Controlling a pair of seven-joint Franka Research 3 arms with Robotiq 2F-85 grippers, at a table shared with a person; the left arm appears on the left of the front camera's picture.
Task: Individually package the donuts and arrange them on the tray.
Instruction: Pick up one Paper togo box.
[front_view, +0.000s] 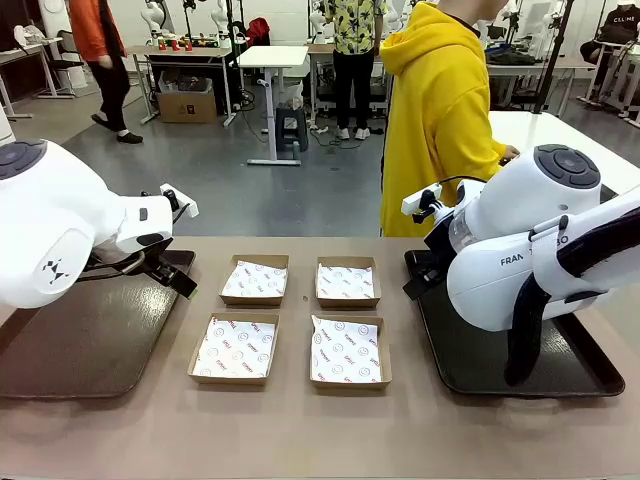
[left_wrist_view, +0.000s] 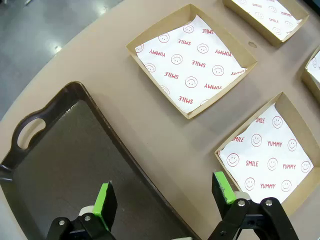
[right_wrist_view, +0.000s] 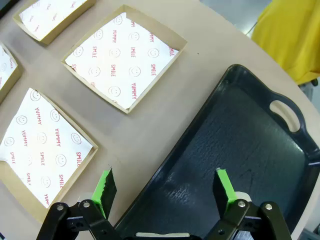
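Donuts should go one apiece, centred, into four paper-lined brown cardboard boxes (front_view: 232, 380); my left gripper (left_wrist_view: 162, 187) and right gripper (right_wrist_view: 164, 176) hang spread over dark plastic trays (front_view: 90, 340).

The tan table (front_view: 300, 425) bears four paper-lined cardboard boxes (front_view: 230, 379) between two dark trays (front_view: 90, 340).
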